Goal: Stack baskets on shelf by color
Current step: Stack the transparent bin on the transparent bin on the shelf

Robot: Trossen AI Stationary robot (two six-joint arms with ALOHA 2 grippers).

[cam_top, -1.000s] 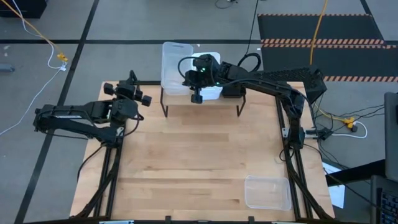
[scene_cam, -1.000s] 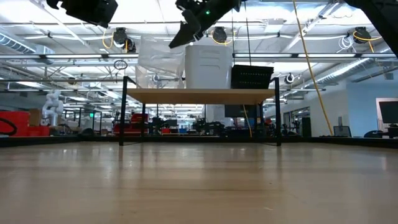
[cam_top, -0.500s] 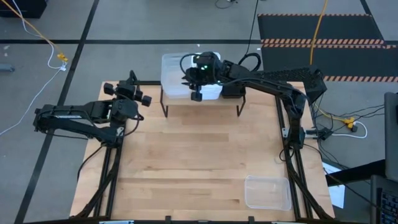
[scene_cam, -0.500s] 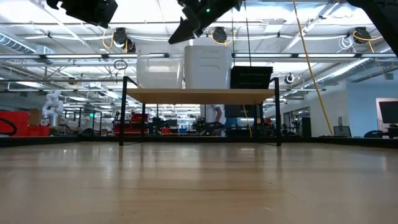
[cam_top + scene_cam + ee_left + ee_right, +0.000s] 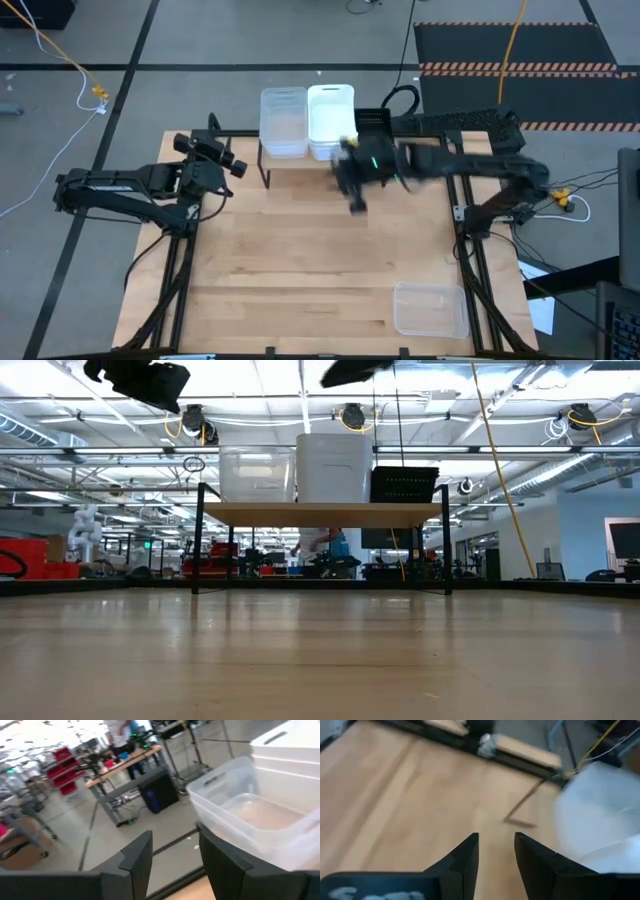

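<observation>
The shelf (image 5: 322,513) stands at the table's far edge. On it, from left to right, rest a clear basket (image 5: 283,122), a taller white basket stack (image 5: 330,118) and a black slatted basket (image 5: 404,484), each on its bottom. My right gripper (image 5: 352,188) hovers open over the table just in front of the shelf, with nothing between its fingers (image 5: 470,855). My left gripper (image 5: 207,152) hangs open in the air at the far left, facing the clear basket (image 5: 250,815). Another clear basket (image 5: 430,308) lies on the table near the right front corner.
The bare wooden table (image 5: 300,260) spreads between the shelf and the front edge. Black frame rails (image 5: 170,270) run along the left and right edges. Beyond the table lie cables and a room with benches, where a person (image 5: 325,545) shows far off.
The clear basket, which was up and tilted beside the white stack, has come down level onto the shelf's left end and stands there alone. My right gripper has let go of it and swung away toward the table's near and right side. My left gripper has turned slightly.
</observation>
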